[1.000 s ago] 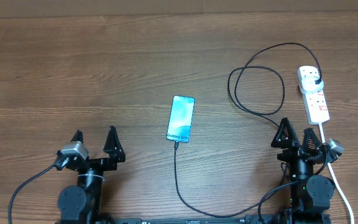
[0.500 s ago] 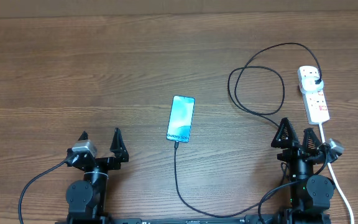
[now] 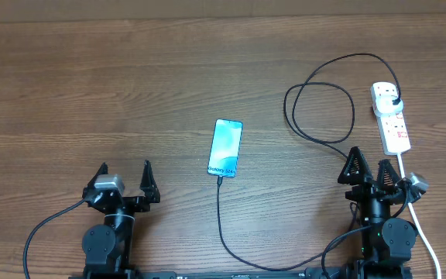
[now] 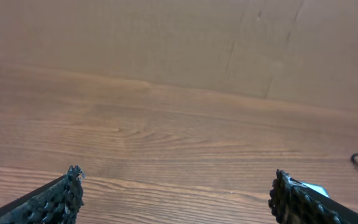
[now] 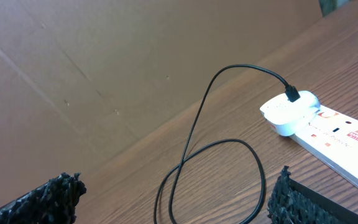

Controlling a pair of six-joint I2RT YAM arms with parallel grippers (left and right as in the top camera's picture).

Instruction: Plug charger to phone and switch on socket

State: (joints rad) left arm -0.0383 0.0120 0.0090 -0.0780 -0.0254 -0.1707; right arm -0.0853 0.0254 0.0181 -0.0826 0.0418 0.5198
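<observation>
The phone (image 3: 225,147) lies face up mid-table (image 3: 91,77), the charger (image 3: 217,205) tip meeting its near end. The cable runs back, loops, and ends in a plug seated in the socket (image 3: 392,118) at far right. The left gripper (image 3: 124,166) and right gripper (image 3: 369,157) both gape wide, holding nothing.

Looks out low across a brown wooden table (image 4: 166,137) toward a plain tan board (image 4: 166,43) standing along the far edge. Frames the left gripper (image 4: 178,193) spread wide with nothing between: black knobbly fingertips (image 4: 64,199) at the near left and near right corners. Catches, at the right edge, only a short curve of the charger (image 4: 355,158), its thin black cable lying on the wood.
</observation>
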